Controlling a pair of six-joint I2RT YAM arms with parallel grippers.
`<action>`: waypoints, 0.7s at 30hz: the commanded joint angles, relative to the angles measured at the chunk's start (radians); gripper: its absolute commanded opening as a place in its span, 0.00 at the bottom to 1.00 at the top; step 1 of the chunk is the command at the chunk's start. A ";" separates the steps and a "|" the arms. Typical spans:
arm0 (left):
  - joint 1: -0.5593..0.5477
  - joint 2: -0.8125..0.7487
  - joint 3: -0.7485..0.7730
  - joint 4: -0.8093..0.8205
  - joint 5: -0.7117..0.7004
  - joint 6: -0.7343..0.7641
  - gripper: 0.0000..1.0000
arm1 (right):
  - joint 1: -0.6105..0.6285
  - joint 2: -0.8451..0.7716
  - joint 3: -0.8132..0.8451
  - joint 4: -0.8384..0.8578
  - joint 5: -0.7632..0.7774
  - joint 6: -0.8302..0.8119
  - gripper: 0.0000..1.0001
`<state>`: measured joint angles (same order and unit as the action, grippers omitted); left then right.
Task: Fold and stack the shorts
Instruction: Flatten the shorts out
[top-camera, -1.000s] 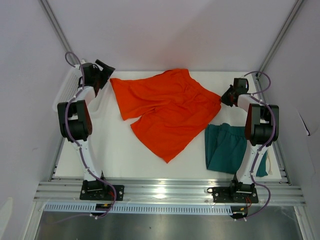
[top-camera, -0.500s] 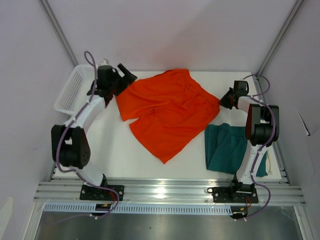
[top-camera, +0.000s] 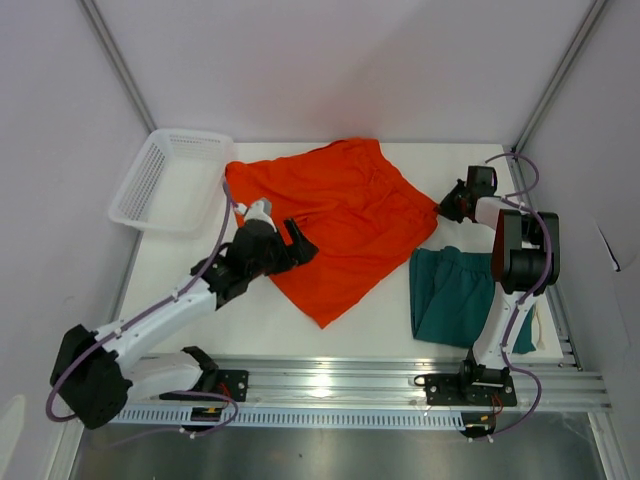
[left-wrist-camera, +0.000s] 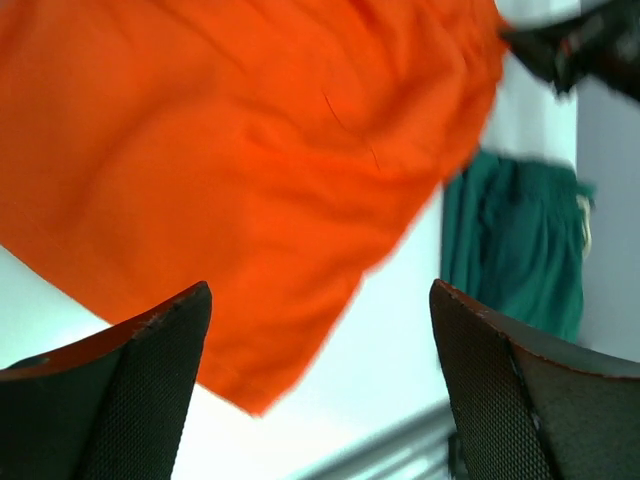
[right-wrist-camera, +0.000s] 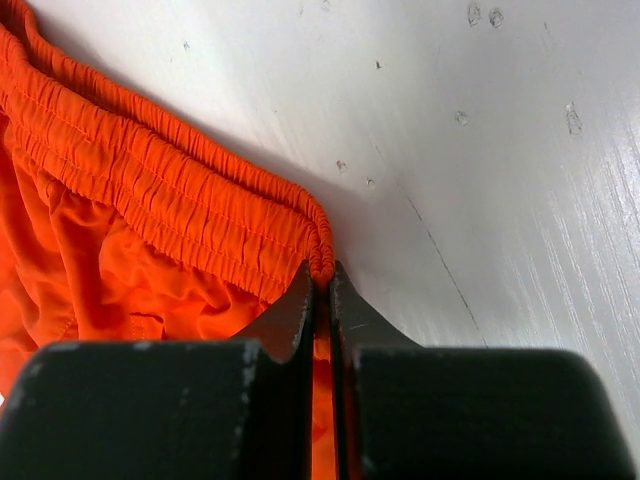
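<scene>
The orange shorts (top-camera: 335, 215) lie spread flat across the middle of the table. My right gripper (top-camera: 447, 206) is shut on the corner of their elastic waistband (right-wrist-camera: 170, 185) at the right side, and the right wrist view shows the jaws (right-wrist-camera: 322, 282) pinched on the fabric. My left gripper (top-camera: 306, 246) hovers over the shorts' near-left leg, open wide with nothing between its fingers (left-wrist-camera: 150, 390). In the left wrist view the orange shorts (left-wrist-camera: 250, 150) fill the top, their hem corner below. The teal shorts (top-camera: 455, 295) lie flat at the near right, also seen in the left wrist view (left-wrist-camera: 515, 240).
A white mesh basket (top-camera: 170, 180) stands at the back left of the table. A metal rail (top-camera: 330, 380) runs along the near edge, with both arm bases on it. Angled side walls close in the table on both sides.
My left arm has swung from the basket at the back left down to the near-left leg of the orange shorts. The right gripper has kept its hold in place.
</scene>
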<state>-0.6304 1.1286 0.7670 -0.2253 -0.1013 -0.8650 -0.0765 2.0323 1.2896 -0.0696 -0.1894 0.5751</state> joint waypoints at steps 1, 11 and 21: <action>-0.118 -0.072 -0.064 -0.051 -0.080 -0.066 0.90 | 0.000 -0.052 -0.010 0.028 -0.008 0.008 0.00; -0.302 -0.046 -0.259 -0.006 -0.103 -0.195 0.74 | 0.052 -0.083 -0.007 0.010 0.002 0.019 0.00; -0.431 -0.003 -0.245 -0.049 -0.141 -0.213 0.72 | 0.152 -0.135 -0.027 -0.025 0.067 0.031 0.00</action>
<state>-1.0332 1.1057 0.4984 -0.2573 -0.2012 -1.0561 0.0406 1.9678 1.2697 -0.0811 -0.1532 0.5941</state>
